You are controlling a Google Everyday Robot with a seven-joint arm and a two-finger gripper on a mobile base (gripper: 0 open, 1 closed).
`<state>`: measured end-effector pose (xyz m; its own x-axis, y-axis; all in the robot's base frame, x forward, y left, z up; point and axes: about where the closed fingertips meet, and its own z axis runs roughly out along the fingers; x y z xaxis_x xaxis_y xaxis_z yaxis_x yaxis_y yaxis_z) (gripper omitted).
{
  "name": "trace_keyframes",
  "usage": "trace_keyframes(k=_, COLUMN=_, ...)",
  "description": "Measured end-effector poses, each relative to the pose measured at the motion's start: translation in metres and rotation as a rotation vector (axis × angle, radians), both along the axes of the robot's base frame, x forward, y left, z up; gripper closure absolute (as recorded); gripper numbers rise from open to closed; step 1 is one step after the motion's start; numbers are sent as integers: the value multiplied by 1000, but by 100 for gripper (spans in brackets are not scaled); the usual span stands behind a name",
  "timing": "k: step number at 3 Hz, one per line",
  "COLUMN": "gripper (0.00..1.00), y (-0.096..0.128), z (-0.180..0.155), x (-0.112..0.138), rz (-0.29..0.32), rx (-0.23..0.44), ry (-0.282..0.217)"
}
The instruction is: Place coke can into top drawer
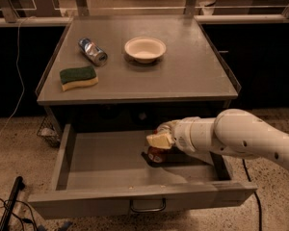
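Note:
The top drawer (106,167) is pulled wide open below the cabinet top, its curved handle (147,207) at the front. My gripper (158,147) reaches in from the right on a white arm and sits inside the drawer, right of its middle. It is shut on the coke can (155,154), whose red body shows just below the fingers, low over or on the drawer floor. Most of the can is hidden by the gripper.
On the cabinet top (192,76) lie a silver-and-blue can (92,51) on its side, a green and yellow sponge (78,77) and a white bowl (145,49). A black cable and a stand lie on the floor at the left (9,201).

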<state>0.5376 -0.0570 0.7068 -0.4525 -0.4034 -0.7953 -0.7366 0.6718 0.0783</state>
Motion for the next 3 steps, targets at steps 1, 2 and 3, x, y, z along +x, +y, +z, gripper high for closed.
trace_keyframes(k=1, gripper=100, y=-5, z=-17, x=8, rz=-24, rx=-3, ry=-11)
trace_keyframes(k=2, gripper=100, y=-12, z=-31, x=11, rz=-45, rx=-11, ry=-21)
trace_keyframes(k=3, gripper=82, y=-12, z=-32, x=12, rz=-47, rx=-12, ry=-21)
